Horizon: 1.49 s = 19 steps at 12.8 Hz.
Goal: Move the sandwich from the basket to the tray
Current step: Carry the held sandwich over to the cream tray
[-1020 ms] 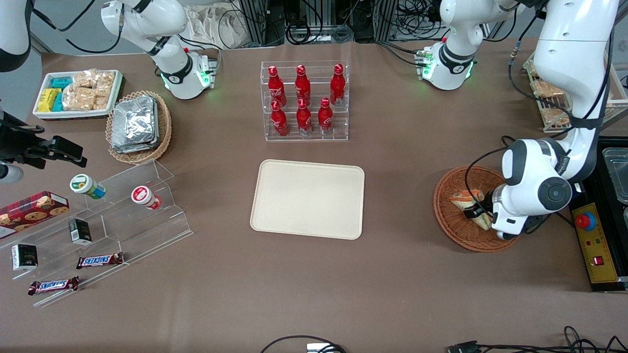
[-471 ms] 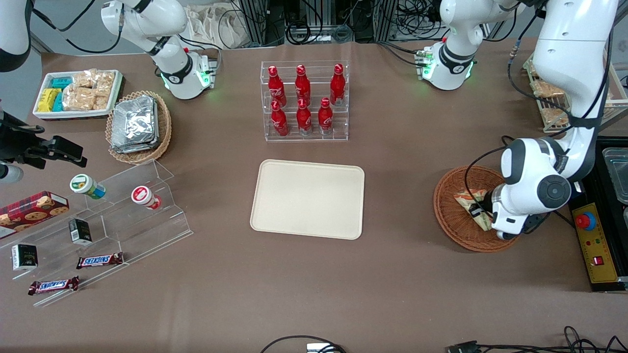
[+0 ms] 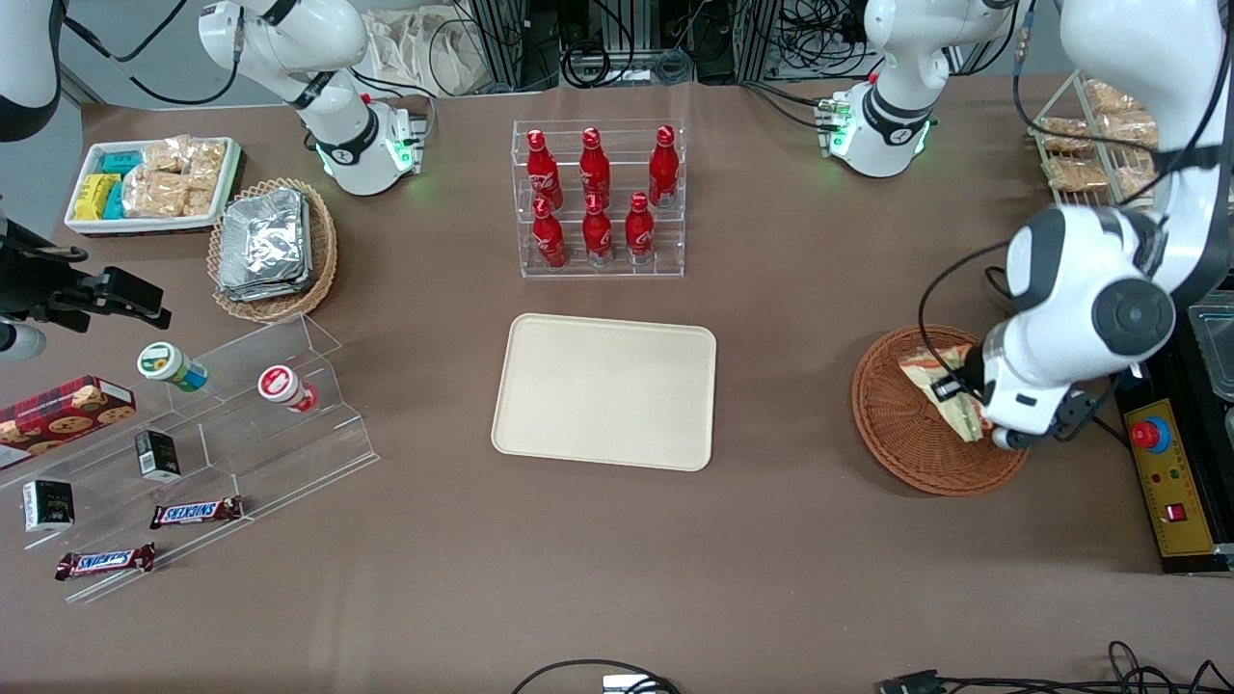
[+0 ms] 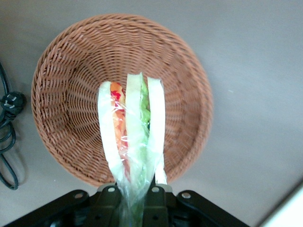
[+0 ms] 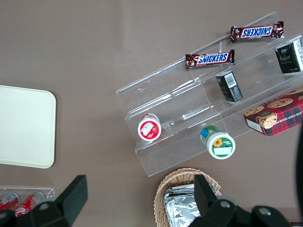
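Observation:
My left gripper (image 3: 950,397) is shut on the sandwich (image 3: 940,384), a plastic-wrapped wedge of white bread with green, orange and red layers, and holds it lifted above the reddish-brown wicker basket (image 3: 897,434) at the working arm's end of the table. In the left wrist view the sandwich (image 4: 131,127) hangs over the basket (image 4: 71,85), pinched at its narrow end by the gripper (image 4: 132,196). The basket holds nothing else. The cream-beige tray (image 3: 605,390) lies bare at the table's middle.
A clear rack of red bottles (image 3: 598,198) stands farther from the front camera than the tray. A tan basket of foil packs (image 3: 270,246), a white snack bin (image 3: 149,183) and a clear stepped stand (image 3: 193,453) lie toward the parked arm's end. A yellow control box (image 3: 1166,477) sits beside the basket.
The gripper closed on the sandwich in the basket and has risen with it; the sandwich now hangs clear above the basket floor. The arm's wrist has moved up and away from the front camera.

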Available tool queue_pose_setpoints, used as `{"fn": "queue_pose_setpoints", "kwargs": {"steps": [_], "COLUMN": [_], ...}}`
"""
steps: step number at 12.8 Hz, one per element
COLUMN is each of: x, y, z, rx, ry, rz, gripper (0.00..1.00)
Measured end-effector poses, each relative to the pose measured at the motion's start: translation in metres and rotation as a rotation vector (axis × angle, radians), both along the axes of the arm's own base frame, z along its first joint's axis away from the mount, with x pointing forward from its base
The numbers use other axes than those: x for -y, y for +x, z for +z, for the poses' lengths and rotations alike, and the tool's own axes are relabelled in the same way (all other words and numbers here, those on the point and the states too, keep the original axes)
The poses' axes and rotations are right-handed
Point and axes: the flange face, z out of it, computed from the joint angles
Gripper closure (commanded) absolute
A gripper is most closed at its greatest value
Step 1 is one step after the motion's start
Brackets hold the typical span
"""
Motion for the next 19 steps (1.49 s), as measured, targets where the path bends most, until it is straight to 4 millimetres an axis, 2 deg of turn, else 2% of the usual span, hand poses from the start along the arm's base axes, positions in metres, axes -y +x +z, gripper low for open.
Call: {"fn": "queue_pose_setpoints", "kwargs": {"steps": [2,4,5,7,11,15,17,19], "x": [0.041,0.079,0.096,0.13,0.201,0.26,0.28,0.294], "y": [-0.009,-0.014,-0.017,-0.023,-0.029,-0.038,-0.043,-0.044], "z": [0.036,0.059,0.065,0.062,0.028,-0.036,-0.07,-0.093], "rx": [0.028,0.045,0.052,0.045,0.007,-0.014,-0.017,-0.007], "ry": [-0.005,-0.019,-0.028,-0.05,-0.114,-0.141,-0.137,-0.162], "rz": [-0.082,-0.166,-0.199,-0.265,-0.399,-0.515,-0.563,-0.576], "gripper": [0.88,0.88,0.88,0.86,0.86,0.85,0.85,0.85]}}
